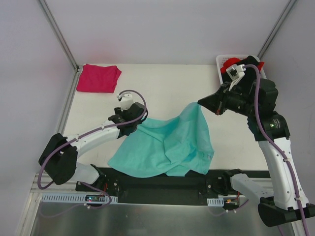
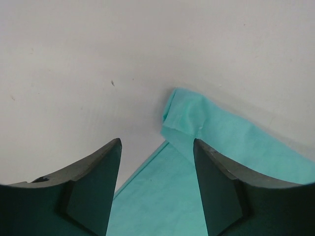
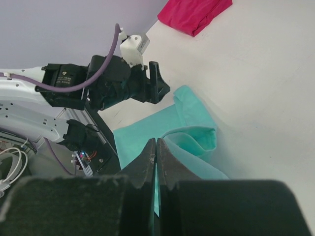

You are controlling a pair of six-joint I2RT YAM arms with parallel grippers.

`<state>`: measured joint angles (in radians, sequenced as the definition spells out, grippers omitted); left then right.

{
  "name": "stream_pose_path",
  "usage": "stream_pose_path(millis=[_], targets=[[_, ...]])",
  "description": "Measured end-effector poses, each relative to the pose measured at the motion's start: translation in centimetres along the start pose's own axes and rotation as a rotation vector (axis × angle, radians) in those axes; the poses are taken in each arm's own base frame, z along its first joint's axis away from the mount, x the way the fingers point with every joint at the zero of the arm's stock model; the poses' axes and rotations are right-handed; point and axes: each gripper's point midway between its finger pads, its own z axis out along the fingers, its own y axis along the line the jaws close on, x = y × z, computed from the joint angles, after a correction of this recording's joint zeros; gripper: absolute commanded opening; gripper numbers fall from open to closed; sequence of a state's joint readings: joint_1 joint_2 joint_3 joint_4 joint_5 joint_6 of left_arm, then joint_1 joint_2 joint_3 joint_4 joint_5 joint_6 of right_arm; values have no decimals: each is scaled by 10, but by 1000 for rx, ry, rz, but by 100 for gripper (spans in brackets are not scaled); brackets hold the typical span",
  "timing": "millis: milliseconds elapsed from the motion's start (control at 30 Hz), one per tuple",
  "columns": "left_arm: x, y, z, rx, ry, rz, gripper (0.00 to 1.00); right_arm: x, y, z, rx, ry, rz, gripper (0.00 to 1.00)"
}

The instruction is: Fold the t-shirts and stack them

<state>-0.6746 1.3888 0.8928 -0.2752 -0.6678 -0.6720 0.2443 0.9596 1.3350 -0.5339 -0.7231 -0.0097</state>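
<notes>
Right jaws pinch teal t-shirt (image 1: 167, 142) corner; left jaws spread; white basket (image 1: 219, 61) holds red garment (image 1: 233, 63)

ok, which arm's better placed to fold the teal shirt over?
Probably right: the right gripper is shut on a lifted corner of the teal shirt; the left gripper is open, gripping nothing.

left arm (image 1: 96, 138) and right arm (image 1: 280, 167): white link shells, bulky black joint housings. a purple cable (image 1: 131, 91) loops loosely along each arm. a white camera bracket (image 1: 126, 102) tops each wrist. fingers (image 2: 91, 191): matt black, broad, tapering to curved tips. one red indicator (image 1: 270, 126) on the right arm. both bases sit on a black plate (image 1: 157, 184).
</notes>
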Motion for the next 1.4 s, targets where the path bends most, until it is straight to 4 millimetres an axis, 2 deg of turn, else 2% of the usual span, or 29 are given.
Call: stream_pose_path(millis=[167,267,533,733,867,1033,1133,1400], targets=[[21,8,-1,-40,-40,28,56,5,-2,2,-4,11,10,1],[25,7,2,-43,-46,-24,56,6,-1,2,-10,14,11,1],[17,-23,14,74,-36,-302,57,8,2,-1,-13,20,5,1],[38,-24,16,143,40,-477,58,14,0,-2,-9,36,13,1],[33,-21,2,203,41,-597,58,17,0,-2,-11,44,17,1],[9,-18,-17,269,-18,-674,58,21,0,-1,-14,53,25,1],[0,-18,-21,286,-41,-693,57,24,-2,-1,-13,59,31,1],[11,-14,-12,254,-32,-703,57,28,-2,-2,-9,69,38,1]])
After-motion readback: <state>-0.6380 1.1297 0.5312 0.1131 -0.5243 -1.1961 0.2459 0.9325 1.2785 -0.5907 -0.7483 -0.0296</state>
